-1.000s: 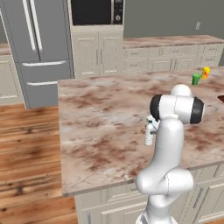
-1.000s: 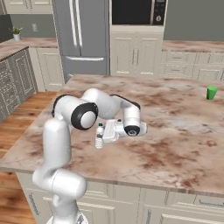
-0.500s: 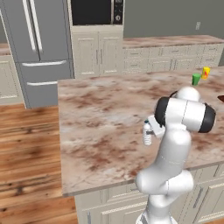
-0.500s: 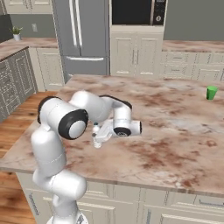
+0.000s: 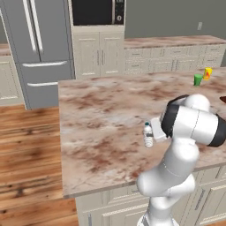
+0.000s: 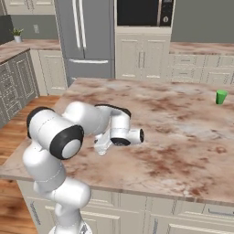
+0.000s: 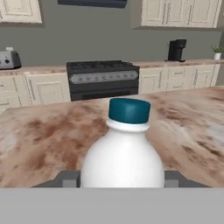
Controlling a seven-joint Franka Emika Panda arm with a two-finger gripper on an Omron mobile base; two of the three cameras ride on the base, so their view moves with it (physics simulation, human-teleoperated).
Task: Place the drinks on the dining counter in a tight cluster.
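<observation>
Claw (image 7: 122,181) is gripping the water bottle (image 5: 148,134) by its body, fingers either side, carrying it upright so it sets down standing. It's sitting over the worktop (image 5: 101,114) near edge, with the green cup (image 5: 198,80) far right.

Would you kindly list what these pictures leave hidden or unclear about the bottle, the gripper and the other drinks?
- Water bottle: its base is hidden behind the gripper's grey body in the hand view.
- Gripper: whether the fingers press the bottle cannot be told; they show only at its sides.
- Right base view: arm hides the bottle.
- Dark object: cut by the left base view's right edge.
</observation>
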